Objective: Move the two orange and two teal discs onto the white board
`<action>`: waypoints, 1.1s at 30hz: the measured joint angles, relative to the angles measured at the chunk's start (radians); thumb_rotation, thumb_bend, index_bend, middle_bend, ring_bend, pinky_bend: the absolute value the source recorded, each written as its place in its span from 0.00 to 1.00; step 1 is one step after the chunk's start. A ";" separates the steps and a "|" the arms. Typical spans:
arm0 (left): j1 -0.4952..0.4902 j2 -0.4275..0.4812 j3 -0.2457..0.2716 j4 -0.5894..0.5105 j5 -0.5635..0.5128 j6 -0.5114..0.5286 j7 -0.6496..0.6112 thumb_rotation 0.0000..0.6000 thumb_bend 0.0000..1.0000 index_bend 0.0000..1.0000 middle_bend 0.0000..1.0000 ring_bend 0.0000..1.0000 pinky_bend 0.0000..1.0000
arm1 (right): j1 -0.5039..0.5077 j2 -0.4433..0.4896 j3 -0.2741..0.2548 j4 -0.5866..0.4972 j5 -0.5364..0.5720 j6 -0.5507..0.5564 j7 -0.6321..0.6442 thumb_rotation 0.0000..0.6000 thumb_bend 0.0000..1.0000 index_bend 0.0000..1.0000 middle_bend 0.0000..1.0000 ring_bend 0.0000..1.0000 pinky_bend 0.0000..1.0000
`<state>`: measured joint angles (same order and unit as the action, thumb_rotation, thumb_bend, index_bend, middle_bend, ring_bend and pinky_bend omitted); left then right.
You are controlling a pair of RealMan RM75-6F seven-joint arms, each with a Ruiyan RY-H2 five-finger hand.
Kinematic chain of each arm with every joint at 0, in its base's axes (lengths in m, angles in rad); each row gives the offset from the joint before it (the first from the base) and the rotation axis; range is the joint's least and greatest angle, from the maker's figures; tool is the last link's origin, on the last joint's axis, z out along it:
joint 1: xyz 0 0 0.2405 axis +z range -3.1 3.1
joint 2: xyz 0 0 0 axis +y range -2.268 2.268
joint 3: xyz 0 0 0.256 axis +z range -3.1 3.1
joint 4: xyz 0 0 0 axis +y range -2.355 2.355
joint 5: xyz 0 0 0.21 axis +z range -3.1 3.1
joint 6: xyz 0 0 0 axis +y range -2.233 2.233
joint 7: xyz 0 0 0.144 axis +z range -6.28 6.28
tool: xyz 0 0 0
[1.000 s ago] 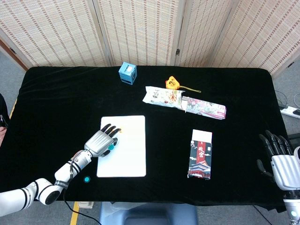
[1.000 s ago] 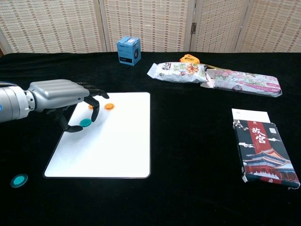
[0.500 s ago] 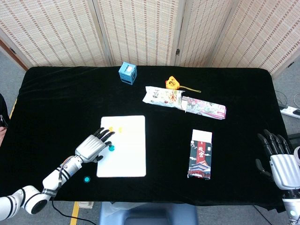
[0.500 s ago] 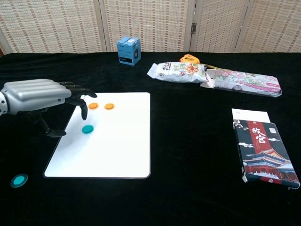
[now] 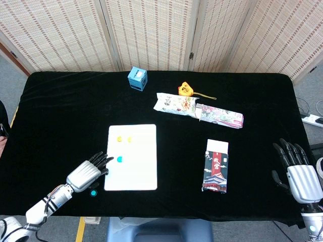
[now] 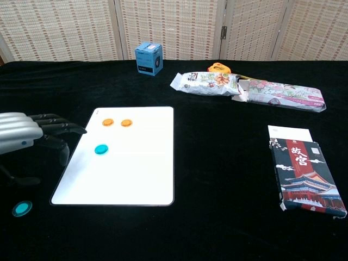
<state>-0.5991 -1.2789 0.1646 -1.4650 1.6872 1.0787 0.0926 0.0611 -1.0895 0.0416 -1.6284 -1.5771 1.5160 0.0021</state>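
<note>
Two orange discs (image 6: pixel 108 122) (image 6: pixel 126 123) lie side by side near the far left corner of the white board (image 6: pixel 136 174). One teal disc (image 6: pixel 100 149) lies on the board below them, also seen as the teal disc (image 5: pixel 119 159) in the head view. The second teal disc (image 6: pixel 22 207) lies on the black cloth off the board's near left corner. My left hand (image 6: pixel 24 138) hovers open just left of the board, above that disc, holding nothing. My right hand (image 5: pixel 298 171) is open at the table's right edge, far from the discs.
A blue cube box (image 6: pixel 148 58) stands at the back. Snack packets (image 6: pixel 206 83) (image 6: pixel 283 95) and a yellow tape measure (image 5: pixel 185 89) lie at the back right. A dark printed box (image 6: pixel 302 171) lies right of the board.
My left hand let go of the teal disc on the board and drew back to the left and toward the near edge. The right hand barely shifted.
</note>
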 measured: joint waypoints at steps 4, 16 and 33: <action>0.031 0.003 0.026 0.019 0.023 0.023 -0.002 1.00 0.36 0.41 0.07 0.00 0.00 | 0.002 -0.002 0.000 -0.002 -0.003 -0.001 -0.001 1.00 0.48 0.00 0.00 0.00 0.00; 0.091 -0.015 0.046 0.050 0.033 0.050 0.018 1.00 0.36 0.40 0.07 0.00 0.00 | 0.010 0.001 -0.001 -0.009 -0.008 -0.007 -0.007 1.00 0.48 0.00 0.00 0.00 0.00; 0.152 -0.038 0.051 0.048 0.033 0.067 0.057 1.00 0.36 0.40 0.07 0.00 0.00 | 0.019 -0.001 -0.001 0.001 -0.006 -0.017 0.004 1.00 0.48 0.00 0.00 0.00 0.00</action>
<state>-0.4473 -1.3172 0.2159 -1.4172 1.7202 1.1460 0.1494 0.0798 -1.0906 0.0409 -1.6270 -1.5832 1.4986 0.0064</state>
